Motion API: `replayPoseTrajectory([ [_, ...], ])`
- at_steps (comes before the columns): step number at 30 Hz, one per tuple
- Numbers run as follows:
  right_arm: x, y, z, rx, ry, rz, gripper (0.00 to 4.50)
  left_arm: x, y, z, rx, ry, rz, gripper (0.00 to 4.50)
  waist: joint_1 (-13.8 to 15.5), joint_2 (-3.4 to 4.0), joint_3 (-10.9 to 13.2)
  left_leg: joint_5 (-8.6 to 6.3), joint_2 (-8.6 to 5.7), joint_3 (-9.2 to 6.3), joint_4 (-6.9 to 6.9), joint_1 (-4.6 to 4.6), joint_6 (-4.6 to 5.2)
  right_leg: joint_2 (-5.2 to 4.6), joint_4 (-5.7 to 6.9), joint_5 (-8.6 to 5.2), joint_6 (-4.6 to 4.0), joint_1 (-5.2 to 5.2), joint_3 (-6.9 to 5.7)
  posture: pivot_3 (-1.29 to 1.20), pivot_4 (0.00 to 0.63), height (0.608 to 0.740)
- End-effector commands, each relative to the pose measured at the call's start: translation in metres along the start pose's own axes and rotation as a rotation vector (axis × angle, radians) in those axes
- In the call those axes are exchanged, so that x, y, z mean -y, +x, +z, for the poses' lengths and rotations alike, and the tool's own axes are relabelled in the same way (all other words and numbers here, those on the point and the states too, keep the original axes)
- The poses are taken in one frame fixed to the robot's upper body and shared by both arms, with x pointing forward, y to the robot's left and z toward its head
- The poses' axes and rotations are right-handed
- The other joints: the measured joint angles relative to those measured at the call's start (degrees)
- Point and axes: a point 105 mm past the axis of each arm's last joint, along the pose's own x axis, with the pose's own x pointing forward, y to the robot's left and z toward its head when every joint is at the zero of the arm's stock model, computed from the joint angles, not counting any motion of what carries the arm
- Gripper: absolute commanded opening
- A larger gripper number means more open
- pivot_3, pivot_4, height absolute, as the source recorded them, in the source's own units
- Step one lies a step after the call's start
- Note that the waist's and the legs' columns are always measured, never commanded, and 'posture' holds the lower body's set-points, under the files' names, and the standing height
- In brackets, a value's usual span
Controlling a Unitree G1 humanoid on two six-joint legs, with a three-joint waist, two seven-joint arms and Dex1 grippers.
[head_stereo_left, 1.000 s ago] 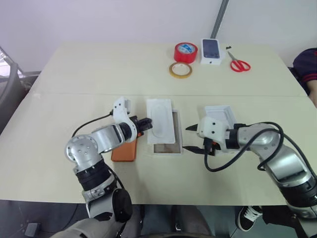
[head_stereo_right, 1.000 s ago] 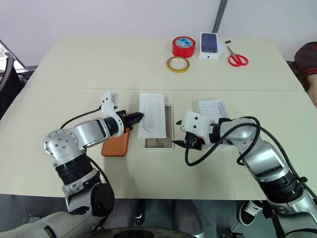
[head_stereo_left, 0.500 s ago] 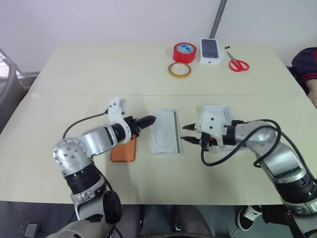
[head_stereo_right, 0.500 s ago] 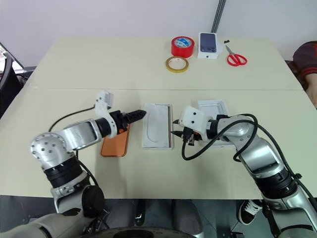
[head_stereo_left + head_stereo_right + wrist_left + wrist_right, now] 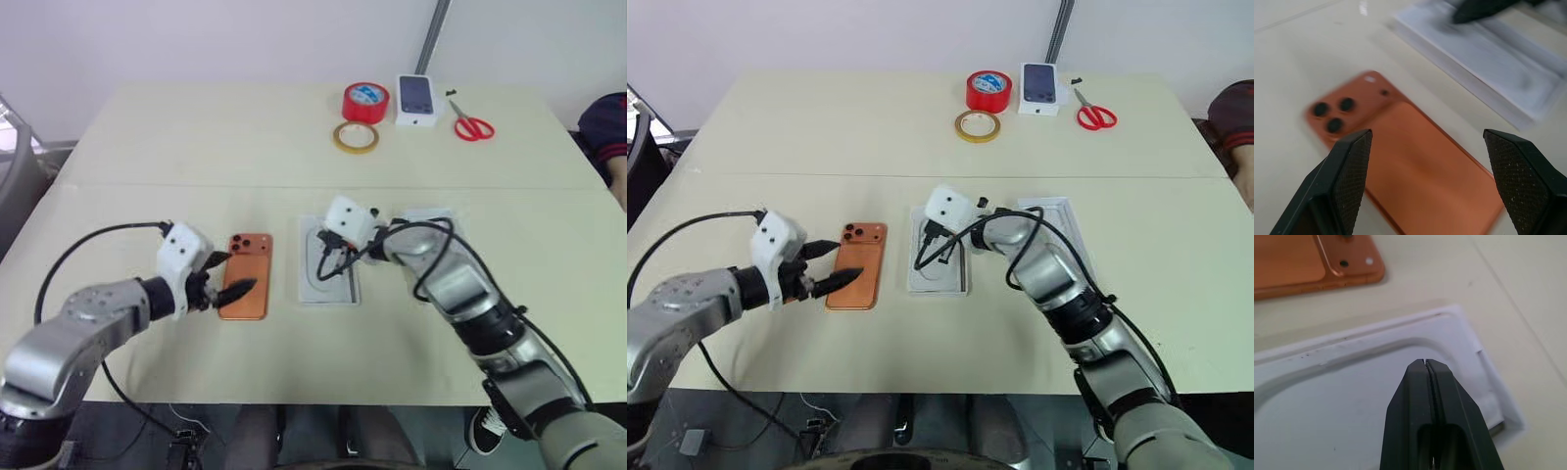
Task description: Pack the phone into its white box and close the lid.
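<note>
The left gripper [image 5: 828, 262] hovers over the near left part of the tabletop [image 5: 147, 147], its two black fingers spread wide with nothing between them. In the left wrist view the fingers [image 5: 1347, 169] stand apart on either side of the phone [image 5: 246, 287] without touching it.

The phone lies flat on the tabletop just beside that gripper, toward the middle of the table, orange back up, with its three lenses at the corner pointing to the far edge.

Next to the phone, near the table's centre, sits the white box [image 5: 327, 296]. A white insert [image 5: 324, 264] with an oval recess lies in it and hides the floor; only a thin strip of the box shows along the side away from the phone and at the near end.

The right gripper [image 5: 326, 272] reaches across over this insert. Its fingers are pressed tight together, as the right wrist view [image 5: 1426, 363] shows, and they grasp nothing; the tip is at or just above the insert's surface, and contact cannot be told.

The lid [image 5: 1058, 223] lies flat beyond the right arm, partly hidden by it.

Along the far edge stand a red tape roll [image 5: 365, 102], a tan tape ring [image 5: 357, 138], a small phone carton [image 5: 417, 100] and red scissors [image 5: 471, 126].
</note>
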Motion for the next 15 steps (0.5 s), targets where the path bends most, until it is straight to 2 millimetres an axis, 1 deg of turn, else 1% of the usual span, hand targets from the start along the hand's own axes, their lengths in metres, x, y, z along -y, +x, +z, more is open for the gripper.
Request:
replayPoseTrajectory([
  [1,0.006,0.003,0.004,-0.020,-0.035,-0.038,0.04,0.014,-0.007,0.010,0.062,0.103,-0.072,3.80,0.02,0.00,0.00,-0.01,0.01,-0.01,-0.04,0.00,0.02,-0.01,0.00,-0.01,-0.02,-0.02,-0.01,0.00,0.150,0.736],
  [4,0.009,0.006,-0.002,-0.059,-0.048,-0.061,0.04,0.017,-0.008,0.007,0.070,0.106,-0.083,3.80,-0.23,0.01,0.00,-0.15,0.03,-0.02,-0.11,0.00,0.27,-0.01,0.04,-0.02,-0.05,-0.10,0.00,0.00,0.150,0.736],
  [8,0.012,0.001,-0.010,-0.110,-0.089,-0.070,0.04,0.019,-0.008,0.003,0.065,0.110,-0.086,3.80,-0.35,0.02,-0.01,-0.17,0.04,-0.02,-0.11,0.00,0.33,0.01,0.09,-0.02,-0.05,-0.11,-0.01,0.00,0.150,0.736],
  [11,0.014,-0.005,-0.011,-0.125,-0.115,-0.071,0.04,0.019,-0.009,0.002,0.065,0.110,-0.083,3.80,-0.25,0.02,-0.01,-0.18,0.03,-0.02,-0.10,0.00,0.35,0.02,0.09,-0.02,-0.05,-0.10,-0.02,0.00,0.150,0.736],
  [15,0.014,-0.011,-0.006,-0.116,-0.140,-0.066,0.04,0.016,-0.008,0.003,0.073,0.099,-0.076,3.80,-0.31,0.02,-0.01,-0.18,0.03,-0.02,-0.09,0.00,0.36,0.03,0.10,-0.02,-0.04,-0.09,-0.02,0.00,0.150,0.736],
])
